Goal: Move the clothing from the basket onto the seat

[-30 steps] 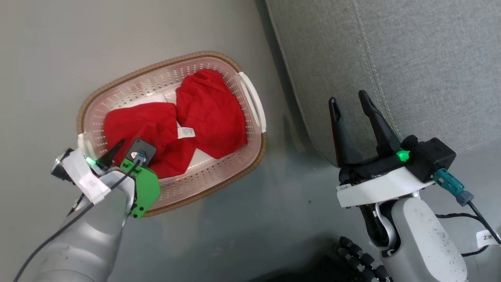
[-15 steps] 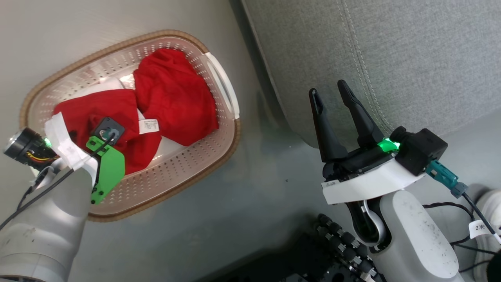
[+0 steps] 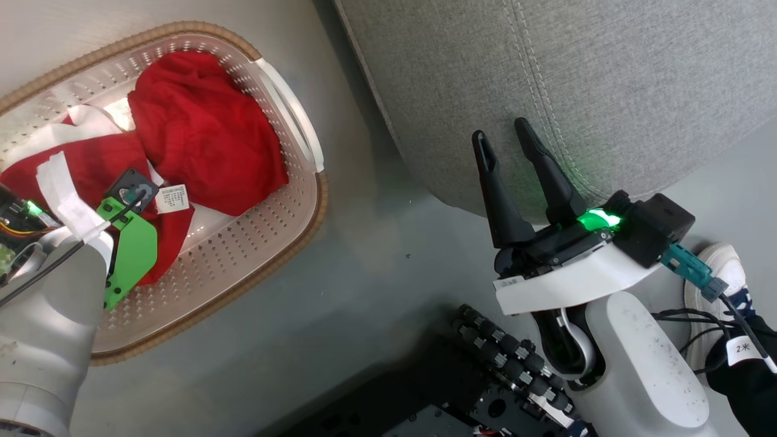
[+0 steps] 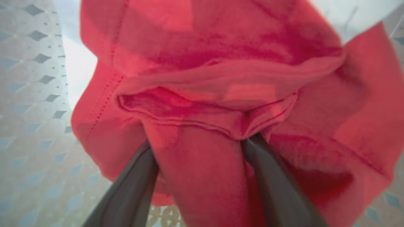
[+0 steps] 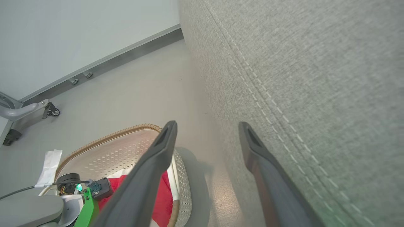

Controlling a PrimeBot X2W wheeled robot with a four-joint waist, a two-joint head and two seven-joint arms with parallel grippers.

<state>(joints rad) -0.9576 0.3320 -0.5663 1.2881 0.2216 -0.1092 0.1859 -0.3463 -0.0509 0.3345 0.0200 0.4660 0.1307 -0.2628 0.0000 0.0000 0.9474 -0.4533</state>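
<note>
The red clothing (image 3: 200, 133) lies bunched in the cream perforated basket (image 3: 255, 243) on the floor at the left, with a white label (image 3: 172, 198) showing. My left wrist (image 3: 124, 243) hangs over the heap's near side and hides the fingers. In the left wrist view my left gripper (image 4: 199, 145) is open and pushed into the clothing (image 4: 221, 63), a thick fold of red fabric between its two fingers. My right gripper (image 3: 507, 142) is open and holds nothing, just in front of the grey seat (image 3: 607, 73). It stands beside the seat's side (image 5: 315, 78).
The robot's dark base (image 3: 485, 376) fills the bottom middle. A person's white shoe (image 3: 719, 273) stands at the lower right beside cables. In the right wrist view a wall skirting and a castor (image 5: 50, 110) lie beyond the basket (image 5: 126, 148). Bare grey floor (image 3: 364, 255) separates basket and seat.
The head camera has swung, shifting the whole scene left and up. My left wrist has dropped over the clothing, its once-visible fingertip now hidden. The right gripper stays open.
</note>
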